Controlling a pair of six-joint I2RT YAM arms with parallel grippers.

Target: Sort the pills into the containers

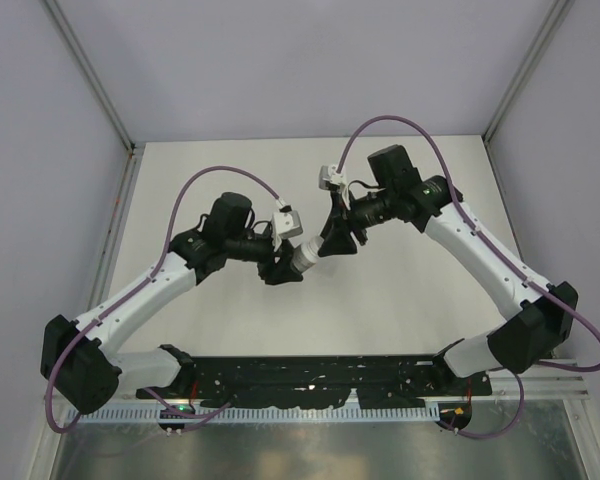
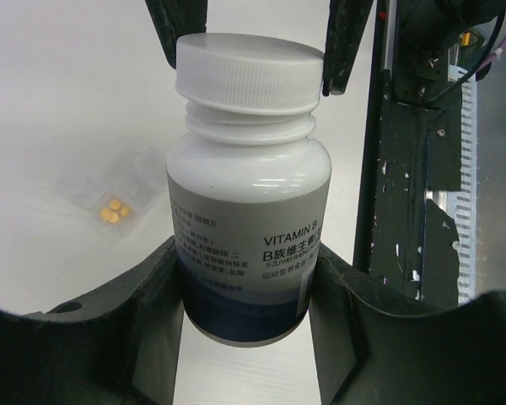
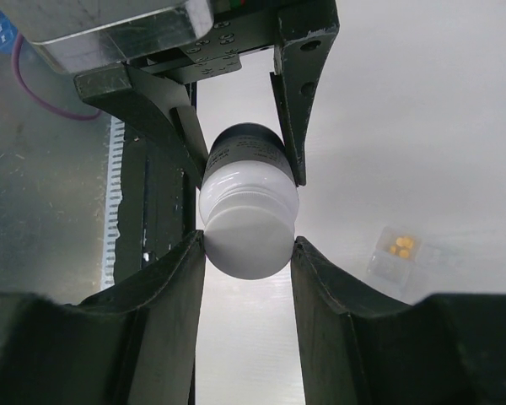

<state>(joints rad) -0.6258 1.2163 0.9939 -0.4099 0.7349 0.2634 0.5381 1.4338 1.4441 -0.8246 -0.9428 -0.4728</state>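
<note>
A white desk [image 1: 400, 320] fills the floor of a pale lilac booth whose walls [image 1: 280, 60] meet at metal corner posts. At its near edge a black rail [image 1: 310, 372] carries both arm bases, and from there the two arms reach inward until their ends meet above the middle of the surface. The left pincer [image 2: 246, 257] is clamped on the lower body of the bottle [image 2: 249, 177], one dark finger on each side of the label, which reads "VITAMIN B" above a dark blue band. Directly opposite it, the right pincer [image 3: 246, 246] is closed on the bottle's white cap [image 2: 249, 72], a finger pressing each side of the ribbed rim. The bottle is thus held between the two pincers, clear of the desk and tilted along the line from one to the other, its cap end higher than its base. Its cap is seated on the neck. Beyond the left pincer's fingers, on the desk underneath and off to the left of the bottle in the left wrist view, lies the clear packet [image 2: 110, 198], flat on the white surface. A few small orange pills [image 2: 112, 210] sit together inside one of its pockets. From the right wrist camera the same packet shows just past the right-hand finger, apart from both pincers. In the overhead view it cannot be made out.
</note>
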